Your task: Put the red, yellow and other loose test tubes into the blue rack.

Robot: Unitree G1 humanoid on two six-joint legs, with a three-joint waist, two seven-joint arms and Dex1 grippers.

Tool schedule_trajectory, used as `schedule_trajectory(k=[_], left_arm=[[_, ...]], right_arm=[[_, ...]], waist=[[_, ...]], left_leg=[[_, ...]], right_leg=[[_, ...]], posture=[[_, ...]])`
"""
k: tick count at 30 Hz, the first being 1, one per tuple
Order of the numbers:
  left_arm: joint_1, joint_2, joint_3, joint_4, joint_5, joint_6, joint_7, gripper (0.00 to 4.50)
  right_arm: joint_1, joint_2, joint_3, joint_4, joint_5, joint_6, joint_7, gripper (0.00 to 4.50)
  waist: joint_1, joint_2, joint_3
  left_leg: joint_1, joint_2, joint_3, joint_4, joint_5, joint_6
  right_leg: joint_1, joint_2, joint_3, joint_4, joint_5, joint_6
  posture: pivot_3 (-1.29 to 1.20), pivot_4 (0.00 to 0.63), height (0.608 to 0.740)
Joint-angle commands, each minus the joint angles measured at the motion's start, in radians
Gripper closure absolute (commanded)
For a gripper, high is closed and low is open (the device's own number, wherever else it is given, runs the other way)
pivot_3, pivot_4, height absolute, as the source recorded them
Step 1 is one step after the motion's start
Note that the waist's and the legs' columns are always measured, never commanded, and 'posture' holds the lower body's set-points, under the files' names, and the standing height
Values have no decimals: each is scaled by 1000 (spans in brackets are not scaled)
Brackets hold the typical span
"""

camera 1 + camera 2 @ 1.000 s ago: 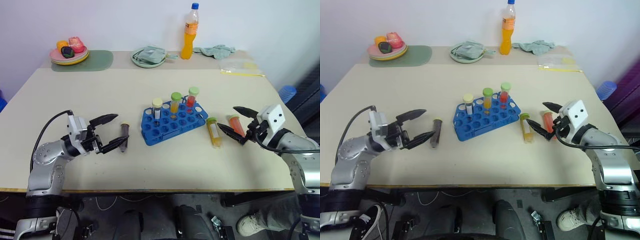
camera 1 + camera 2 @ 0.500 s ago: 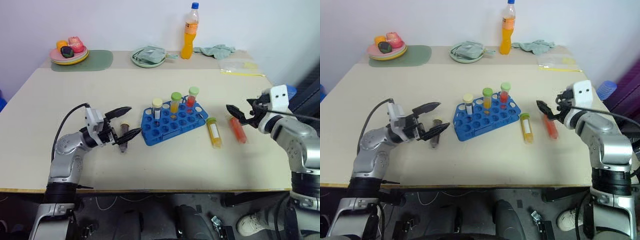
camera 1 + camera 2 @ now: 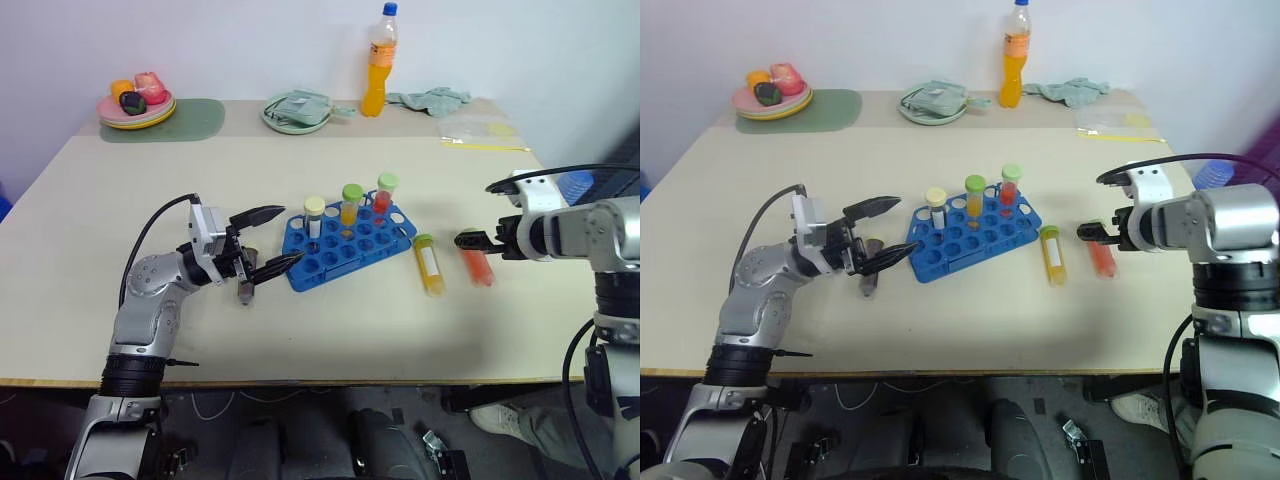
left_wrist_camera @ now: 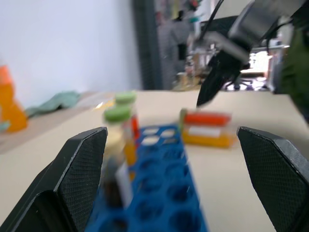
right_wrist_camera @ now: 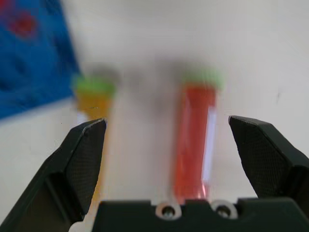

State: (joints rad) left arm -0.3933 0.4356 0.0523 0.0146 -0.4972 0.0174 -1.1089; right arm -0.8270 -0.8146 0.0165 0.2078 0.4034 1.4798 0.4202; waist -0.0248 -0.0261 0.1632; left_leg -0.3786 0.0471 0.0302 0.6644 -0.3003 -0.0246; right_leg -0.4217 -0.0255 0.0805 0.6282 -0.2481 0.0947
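Right gripper (image 3: 1087, 233) fingers spread, empty, frame right, above red plastic tube (image 3: 1101, 257); probably centre before closing. Left gripper (image 3: 883, 231) fingers spread, empty.

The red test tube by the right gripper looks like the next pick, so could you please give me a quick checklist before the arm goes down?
1. Right gripper open: ok.
2. Red test tube lying flat on the table, free to grasp: ok.
3. Right gripper lined up over the red test tube: ok; in the right wrist view the tube lies between the fingers.
4. Yellow test tube apart from the red one: ok, but it lies close beside it.
5. Blue rack has empty holes: ok, most are free.
6. Left gripper open, above the dark tube: ok.
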Motion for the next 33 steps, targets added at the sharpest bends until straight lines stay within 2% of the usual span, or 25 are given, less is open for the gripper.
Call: schedule_trajectory(k=[1,12,18,21,26,27,30,33], left_arm=[[25,21,15,-83,-43,36,3,73],[122,39,33,-193,-50,61,58,73],[160,42,38,-213,-50,49,75,73],[171,42,43,-213,-49,41,78,0],[178,42,43,-209,-45,31,80,0],[177,41,42,-206,-44,29,81,0],[170,40,39,-192,-42,21,79,0],[161,40,37,-184,-41,18,80,0]], right_arm=[[-61,-20,66,114,-56,-96,50,0],[-211,51,176,505,-204,-331,163,0],[-255,92,213,630,-281,-415,219,0],[-268,104,221,670,-304,-414,254,818],[-272,114,223,681,-337,-425,288,3417],[-275,112,220,680,-342,-428,291,3684],[-289,107,171,669,-330,-440,282,3684],[-241,80,87,515,-289,-532,289,3684]], waist=[[-6,0,0],[-20,0,0],[-19,0,0],[-18,0,0],[-20,1,0],[-20,1,0],[-19,1,0],[-19,2,1]], left_leg=[[0,0,0,0,0,0],[0,0,0,-1,0,0],[0,0,0,-1,0,0],[0,0,0,-1,0,0],[0,0,0,-1,0,0],[0,0,0,-1,0,0],[0,0,0,-1,0,0],[0,0,0,-1,0,0]], right_leg=[[0,0,0,0,1,1],[-1,1,0,1,1,2],[-1,1,0,1,1,2],[-1,0,0,1,1,2],[-1,1,0,1,1,2],[-1,1,0,1,1,2],[-1,1,0,1,1,2],[-1,1,0,1,1,2]], posture=[[0,150,740],[0,150,740],[0,150,740],[0,150,740],[0,150,740],[0,150,740],[0,150,740],[0,150,740]])
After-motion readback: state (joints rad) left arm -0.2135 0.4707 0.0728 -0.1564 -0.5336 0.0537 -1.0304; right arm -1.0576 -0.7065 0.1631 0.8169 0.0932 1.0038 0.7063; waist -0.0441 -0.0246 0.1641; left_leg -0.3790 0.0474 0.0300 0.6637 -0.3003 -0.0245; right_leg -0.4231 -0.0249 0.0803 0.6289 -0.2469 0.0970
